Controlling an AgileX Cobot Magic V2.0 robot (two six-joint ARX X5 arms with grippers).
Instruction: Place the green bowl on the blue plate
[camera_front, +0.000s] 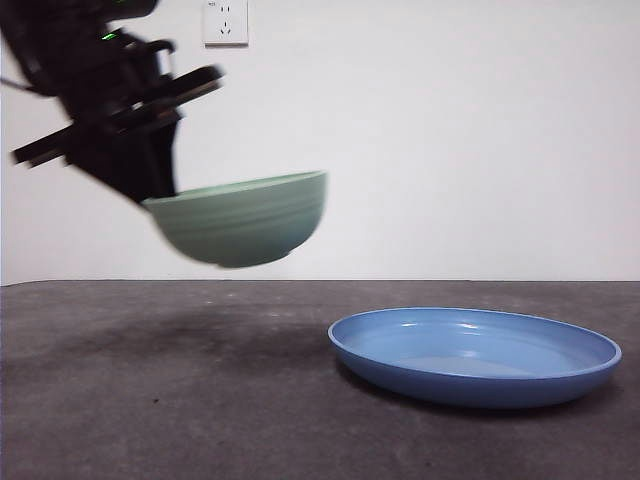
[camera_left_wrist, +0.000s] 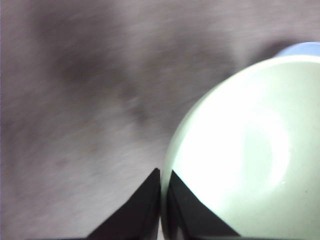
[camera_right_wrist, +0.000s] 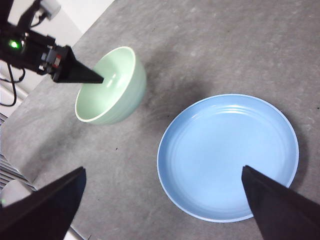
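Pinching the rim of the pale sage-green ridged round bowl (camera_front: 245, 228), the left tool (camera_left_wrist: 162, 200) holds it tilted in the air, short of the glossy, shallow blue round plate (camera_front: 475, 355) resting on the grey counter (camera_front: 150, 400). So thin a rim hold could let the smooth bowl slip. The right tool (camera_right_wrist: 162, 200) hangs wide apart off to the side of the plate.
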